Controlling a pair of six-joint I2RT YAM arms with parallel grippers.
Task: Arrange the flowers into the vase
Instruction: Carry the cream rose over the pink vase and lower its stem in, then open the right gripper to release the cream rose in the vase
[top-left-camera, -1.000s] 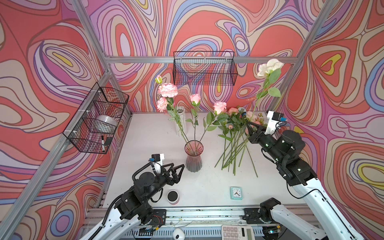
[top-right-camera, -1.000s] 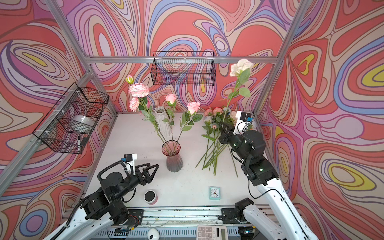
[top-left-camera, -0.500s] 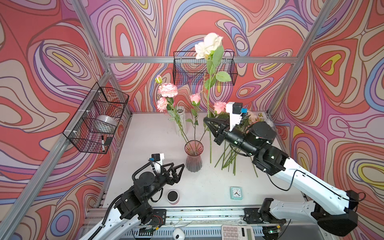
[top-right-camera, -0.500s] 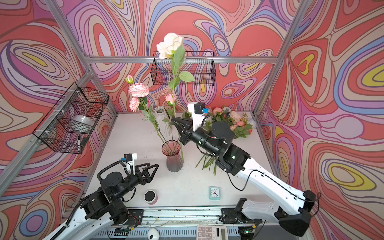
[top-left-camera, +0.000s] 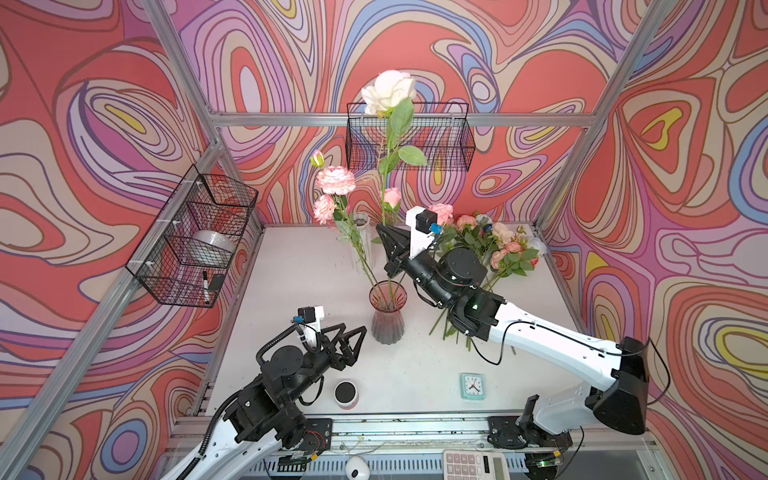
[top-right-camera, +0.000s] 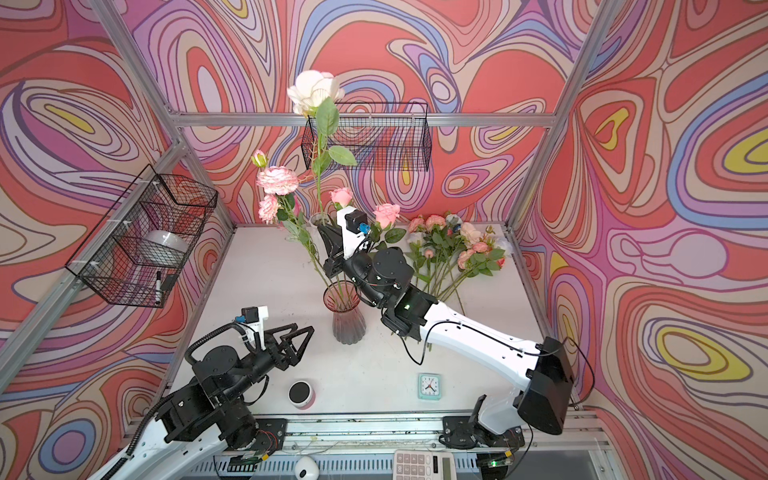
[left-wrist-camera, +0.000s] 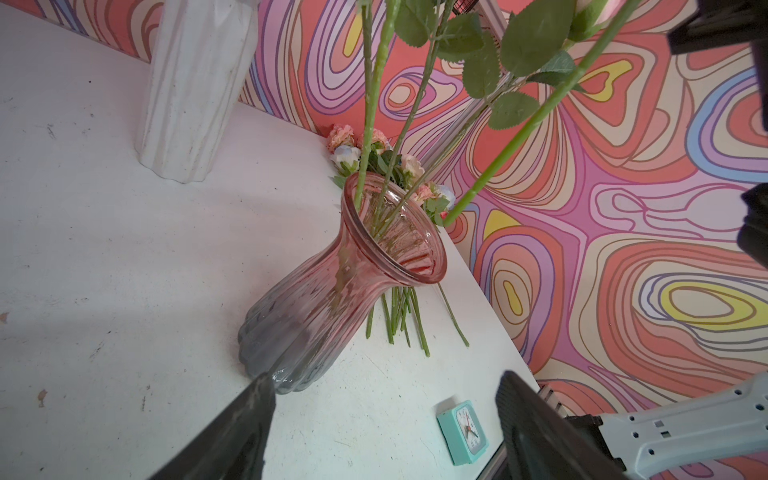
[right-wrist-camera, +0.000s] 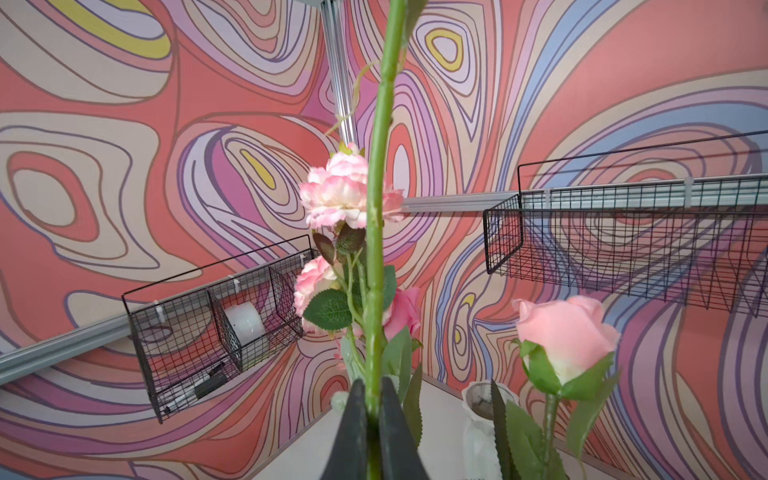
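My right gripper (right-wrist-camera: 373, 392) pinches the cream rose (top-left-camera: 388, 92) by its stem just above the vase (top-left-camera: 387, 316); my left gripper (top-left-camera: 354, 329) hangs beside it, jaws spread.

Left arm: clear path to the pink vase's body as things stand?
Probably yes. The left gripper is open and aimed at the vase, with only bare table between them. The right gripper holds the cream rose above the rim, away from the body.
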